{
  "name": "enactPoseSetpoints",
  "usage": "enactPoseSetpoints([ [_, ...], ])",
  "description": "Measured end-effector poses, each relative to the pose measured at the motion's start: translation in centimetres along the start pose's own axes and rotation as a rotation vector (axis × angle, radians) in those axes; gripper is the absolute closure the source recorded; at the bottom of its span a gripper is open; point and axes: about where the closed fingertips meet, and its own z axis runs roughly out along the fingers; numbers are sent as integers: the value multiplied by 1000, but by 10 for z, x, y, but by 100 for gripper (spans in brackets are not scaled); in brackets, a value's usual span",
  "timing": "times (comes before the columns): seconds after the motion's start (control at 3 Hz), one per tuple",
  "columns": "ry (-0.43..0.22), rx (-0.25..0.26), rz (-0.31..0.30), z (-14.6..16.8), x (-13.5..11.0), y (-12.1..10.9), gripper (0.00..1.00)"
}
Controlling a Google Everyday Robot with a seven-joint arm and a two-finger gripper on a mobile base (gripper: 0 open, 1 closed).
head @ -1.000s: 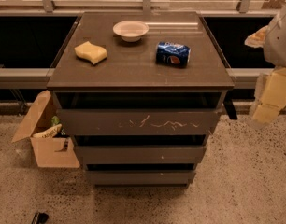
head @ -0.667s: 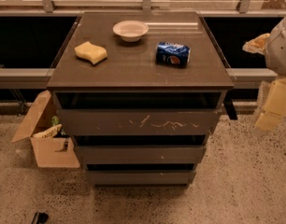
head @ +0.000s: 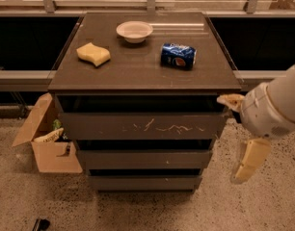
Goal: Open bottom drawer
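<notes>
The dark cabinet has three handleless drawers. The bottom drawer is the shortest front, plain and dark, and sits about flush with the cabinet near the floor. Above it are the medium front and the larger front with white scratches. My gripper, cream-coloured on a white arm, hangs beside the cabinet's right side at about the height of the upper two drawers. It is above and to the right of the bottom drawer and touches nothing that I can see.
On the cabinet top lie a yellow sponge, a white bowl and a blue soda can on its side. An open cardboard box stands on the speckled floor at the cabinet's left. Dark shelving runs behind.
The arm and gripper have moved down and to the left, from beside the cabinet top to beside the upper drawers. The drawers and the things on top have not moved.
</notes>
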Motion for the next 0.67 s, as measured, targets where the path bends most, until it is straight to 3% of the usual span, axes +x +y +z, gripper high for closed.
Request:
enactPoseSetpoints([
  [0.33, -59, -82, -6, 57, 5, 28, 0],
  [0.67, -53, -85, -4, 61, 7, 29, 0],
])
